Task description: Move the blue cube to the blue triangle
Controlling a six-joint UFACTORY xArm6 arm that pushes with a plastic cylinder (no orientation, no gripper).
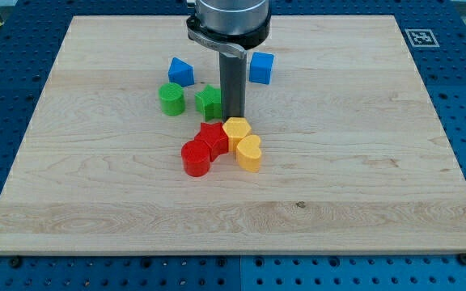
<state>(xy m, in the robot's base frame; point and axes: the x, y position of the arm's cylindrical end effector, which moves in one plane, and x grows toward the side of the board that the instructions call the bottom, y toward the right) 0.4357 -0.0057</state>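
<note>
The blue cube [261, 68] sits near the view's top, just right of my rod. The blue triangle [180, 71] lies to the view's left of the rod, about a hundred pixels from the cube. My tip [235, 116] rests on the board below and left of the cube, between the green star [209, 101] and the yellow hexagon [236, 129]. The tip touches neither blue block.
A green cylinder [171, 99] stands below the blue triangle. A red star-like block [213, 137], a red cylinder [196, 158] and a yellow heart-like block [249, 153] cluster below my tip. The wooden board [379, 162] lies on a blue perforated table.
</note>
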